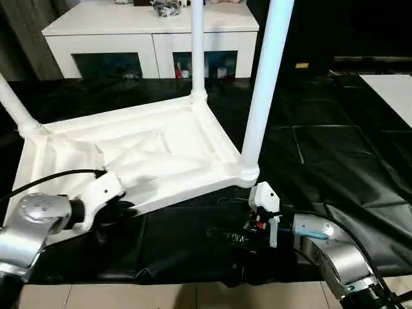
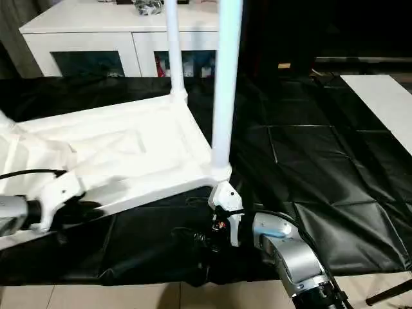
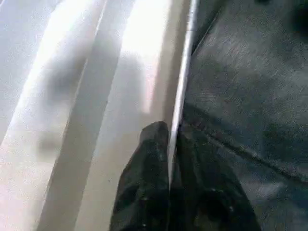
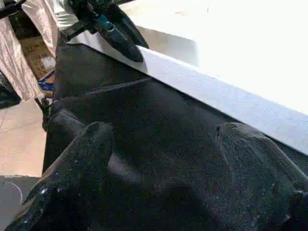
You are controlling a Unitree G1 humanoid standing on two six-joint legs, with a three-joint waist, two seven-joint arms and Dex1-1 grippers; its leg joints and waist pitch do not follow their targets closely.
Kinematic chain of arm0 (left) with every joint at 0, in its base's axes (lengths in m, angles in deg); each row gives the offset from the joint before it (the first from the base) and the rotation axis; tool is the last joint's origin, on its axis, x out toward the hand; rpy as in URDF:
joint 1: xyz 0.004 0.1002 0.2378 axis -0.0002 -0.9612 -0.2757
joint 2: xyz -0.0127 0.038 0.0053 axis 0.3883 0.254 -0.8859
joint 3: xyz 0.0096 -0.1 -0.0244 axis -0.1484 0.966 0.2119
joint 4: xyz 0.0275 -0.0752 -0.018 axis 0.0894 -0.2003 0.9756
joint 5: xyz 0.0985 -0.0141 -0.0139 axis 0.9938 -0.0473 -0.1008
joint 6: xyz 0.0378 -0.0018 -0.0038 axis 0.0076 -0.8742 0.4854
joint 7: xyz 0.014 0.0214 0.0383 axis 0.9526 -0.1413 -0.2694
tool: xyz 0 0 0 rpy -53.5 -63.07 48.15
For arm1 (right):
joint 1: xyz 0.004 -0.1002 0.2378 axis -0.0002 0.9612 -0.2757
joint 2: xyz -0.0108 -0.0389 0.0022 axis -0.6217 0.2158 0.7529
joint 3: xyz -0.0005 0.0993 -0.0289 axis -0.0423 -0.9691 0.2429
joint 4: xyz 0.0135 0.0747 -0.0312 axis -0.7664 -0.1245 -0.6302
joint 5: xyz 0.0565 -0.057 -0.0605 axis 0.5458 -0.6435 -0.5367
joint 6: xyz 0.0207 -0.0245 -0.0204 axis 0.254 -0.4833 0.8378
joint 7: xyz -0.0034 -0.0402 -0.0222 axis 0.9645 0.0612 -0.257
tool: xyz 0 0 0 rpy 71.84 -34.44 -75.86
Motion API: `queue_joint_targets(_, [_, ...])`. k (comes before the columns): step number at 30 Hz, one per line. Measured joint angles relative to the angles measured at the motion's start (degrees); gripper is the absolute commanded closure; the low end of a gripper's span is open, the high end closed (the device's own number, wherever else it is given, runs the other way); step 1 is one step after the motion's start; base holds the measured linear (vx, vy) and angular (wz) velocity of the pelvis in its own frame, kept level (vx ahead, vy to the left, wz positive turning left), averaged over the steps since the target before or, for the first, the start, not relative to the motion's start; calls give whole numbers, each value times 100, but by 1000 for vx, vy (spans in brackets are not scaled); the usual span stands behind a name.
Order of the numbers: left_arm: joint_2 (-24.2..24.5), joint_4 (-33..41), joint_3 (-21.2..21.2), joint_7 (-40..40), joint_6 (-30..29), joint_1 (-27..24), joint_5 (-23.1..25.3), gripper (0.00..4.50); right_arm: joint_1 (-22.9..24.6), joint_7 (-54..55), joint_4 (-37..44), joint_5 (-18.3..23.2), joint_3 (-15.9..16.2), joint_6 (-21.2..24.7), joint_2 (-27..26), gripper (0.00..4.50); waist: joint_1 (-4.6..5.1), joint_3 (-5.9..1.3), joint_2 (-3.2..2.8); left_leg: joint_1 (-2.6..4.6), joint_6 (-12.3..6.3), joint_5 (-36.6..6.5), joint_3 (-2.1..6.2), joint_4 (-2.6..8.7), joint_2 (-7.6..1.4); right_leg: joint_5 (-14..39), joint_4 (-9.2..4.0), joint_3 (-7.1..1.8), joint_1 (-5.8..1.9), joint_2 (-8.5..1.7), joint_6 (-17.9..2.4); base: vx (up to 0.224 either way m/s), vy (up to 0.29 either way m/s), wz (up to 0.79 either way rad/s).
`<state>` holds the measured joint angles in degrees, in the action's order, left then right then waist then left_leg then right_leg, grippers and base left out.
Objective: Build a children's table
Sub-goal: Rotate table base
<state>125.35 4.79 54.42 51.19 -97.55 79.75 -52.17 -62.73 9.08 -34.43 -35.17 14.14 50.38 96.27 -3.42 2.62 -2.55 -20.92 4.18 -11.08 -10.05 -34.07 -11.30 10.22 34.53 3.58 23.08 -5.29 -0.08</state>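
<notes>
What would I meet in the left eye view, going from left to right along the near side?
Left gripper on the tabletop rim → near-right leg → right gripper.

No readable text, labels or numbers anywhere; cabinet contents perhaps too small.

We find open black sheet (image 1: 335, 174) to the right of the upturned tabletop (image 1: 161, 154), with room to pass. Three upright legs (image 1: 264, 84) fence its corners; between them the ribbed underside lies open from above. The cabinet (image 1: 154, 38) blocks the far side. Our left gripper (image 3: 169, 192) pinches the near rim, the right gripper (image 4: 163, 159) gapes beside it
</notes>
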Motion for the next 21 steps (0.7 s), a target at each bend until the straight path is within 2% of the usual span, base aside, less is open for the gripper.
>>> queue_joint_targets(3, [-73,-26,-101,28,28,86,14,446,8,5,0,0,-1,-4,18,74,12,0,0,4,1,0,0,-3,0,-2,10,-3,-1,0,-3,0,0,0])
queue_joint_targets(9, [-436,-202,-323,5,133,364,69,446,46,14,-2,-3,-8,-52,28,74,-18,0,0,10,6,3,6,-10,0,-1,30,-3,-1,0,-2,0,0,0])
queue_joint_targets(10, [-589,-340,-414,5,197,503,117,446,62,23,-1,-6,-27,-71,44,74,-41,2,-5,10,6,4,7,-12,1,-1,32,-2,-4,-1,-3,0,0,0])
queue_joint_targets(11, [-792,-608,-568,-25,262,817,247,446,69,60,-16,-35,-44,-80,72,74,-135,7,-21,3,6,4,12,-20,4,-2,32,-4,-11,-3,-3,0,0,0])
queue_joint_targets(14, [-1334,-1033,-868,-168,461,1247,411,446,60,119,-19,-59,-29,-109,6,74,-233,10,-29,-8,4,5,-5,-28,5,-1,40,-33,-16,-5,-2,0,0,0])
queue_joint_targets(17, [-1619,-1399,-1054,-233,722,1548,511,446,63,137,-22,-71,-32,-120,14,74,-265,10,-32,-17,3,5,-3,-39,7,-1,41,-40,-18,-5,-2,0,0,0])
queue_joint_targets(19, [-1966,-1999,-1206,-269,1070,1953,656,446,103,179,-21,-76,-53,-124,84,74,-336,11,-43,-27,0,8,6,-42,15,-1,39,-40,-23,-7,-1,0,0,0])
queue_joint_targets(21, [-2259,-2389,-1319,-352,1321,2230,788,446,122,204,-15,-83,-57,-126,95,74,-353,14,-61,-44,-13,16,2,-42,17,1,39,-50,-18,-10,1,0,0,0])
